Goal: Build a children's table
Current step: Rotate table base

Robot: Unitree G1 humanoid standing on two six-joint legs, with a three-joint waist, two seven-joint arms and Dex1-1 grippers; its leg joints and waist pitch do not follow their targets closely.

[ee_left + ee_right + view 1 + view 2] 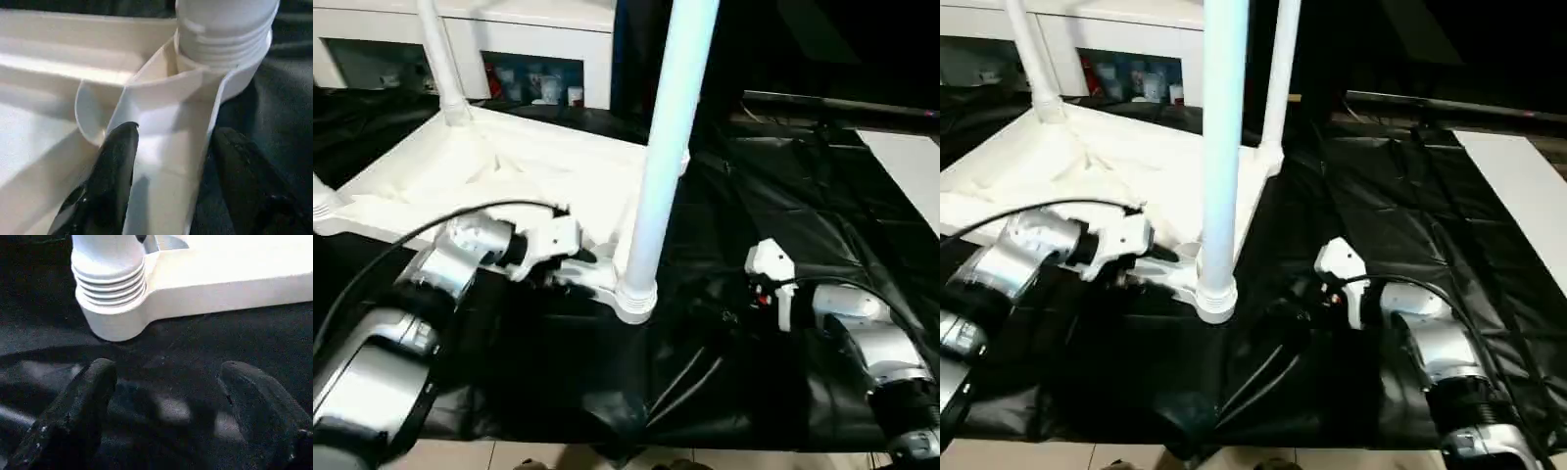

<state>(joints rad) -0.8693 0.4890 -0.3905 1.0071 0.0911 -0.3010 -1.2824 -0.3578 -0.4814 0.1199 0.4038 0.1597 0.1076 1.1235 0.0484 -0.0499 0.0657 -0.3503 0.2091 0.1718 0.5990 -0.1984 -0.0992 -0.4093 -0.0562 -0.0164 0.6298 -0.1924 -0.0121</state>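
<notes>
Head pair looking forward and down from above over both silver forearms, set slightly apart side by side, sharing the upturned table top (509, 171), the near corner leg (671, 147) and the black sheet (1430, 196). Left wrist view very close, looking along two black fingers (115, 171) straddling the top's rim toward the near corner socket (244, 63). Right wrist view low and close over the sheet, facing the same socket (110, 313) from outside the top.
</notes>
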